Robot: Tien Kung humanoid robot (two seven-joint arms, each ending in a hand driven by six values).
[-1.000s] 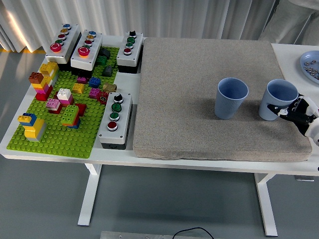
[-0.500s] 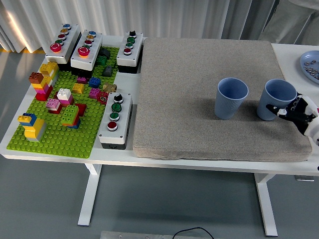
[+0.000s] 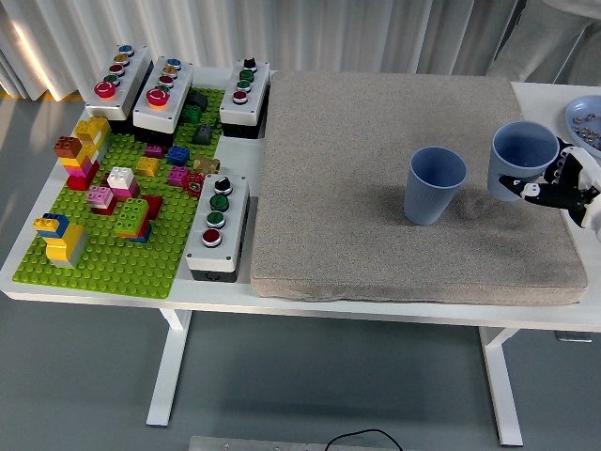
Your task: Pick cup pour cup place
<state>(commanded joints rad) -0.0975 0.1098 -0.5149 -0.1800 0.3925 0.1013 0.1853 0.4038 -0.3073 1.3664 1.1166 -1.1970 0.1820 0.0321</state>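
Fingers (image 3: 531, 188) of my right hand (image 3: 563, 185) grip the upright blue ribbed paper cup (image 3: 521, 160) above the grey felt mat (image 3: 394, 141); its twin cup (image 3: 435, 185) stands just left, nearest this hand.

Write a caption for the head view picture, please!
Right hand lifts one blue cup beside the other cup.

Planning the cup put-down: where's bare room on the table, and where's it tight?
Free: the grey mat left of and behind the standing cup, plus its front strip. Right hand holds the lifted cup over the mat's right end. Crowded: the green baseplate with bricks, button boxes beside it, and the plate at far right.
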